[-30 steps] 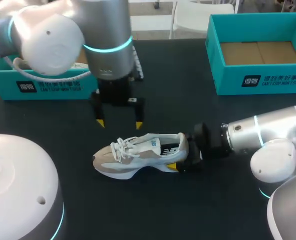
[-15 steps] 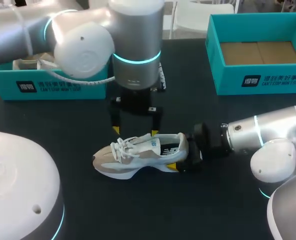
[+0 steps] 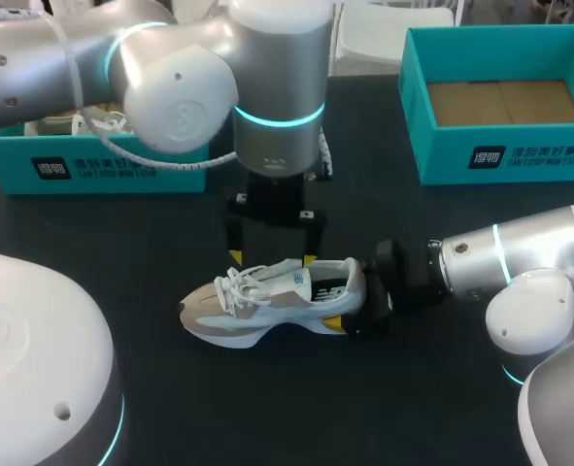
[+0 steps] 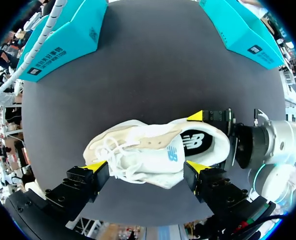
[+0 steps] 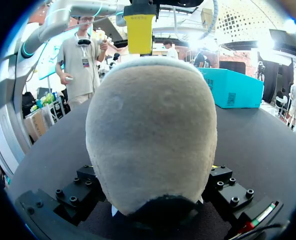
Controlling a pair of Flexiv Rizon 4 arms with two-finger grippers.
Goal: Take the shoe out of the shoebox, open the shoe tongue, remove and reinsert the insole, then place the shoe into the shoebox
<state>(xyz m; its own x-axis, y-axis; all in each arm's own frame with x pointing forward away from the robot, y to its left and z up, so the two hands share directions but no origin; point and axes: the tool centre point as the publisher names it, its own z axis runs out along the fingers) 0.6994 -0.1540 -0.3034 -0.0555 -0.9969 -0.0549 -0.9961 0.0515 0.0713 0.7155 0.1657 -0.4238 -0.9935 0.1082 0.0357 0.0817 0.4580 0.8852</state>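
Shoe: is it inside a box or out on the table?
Out: the shoe stands upright on the black table, its heel held by the right gripper.

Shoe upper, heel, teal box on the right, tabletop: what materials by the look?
Shoe: white mesh-like textile with beige panels, matte, cloth laces.
Heel: beige with fine fuzzy nap, probably suede or a synthetic.
Box: teal printed cardboard; bare brown board shows inside.
Table: dark, matte, low glare; maybe a mat or laminate, cannot tell.
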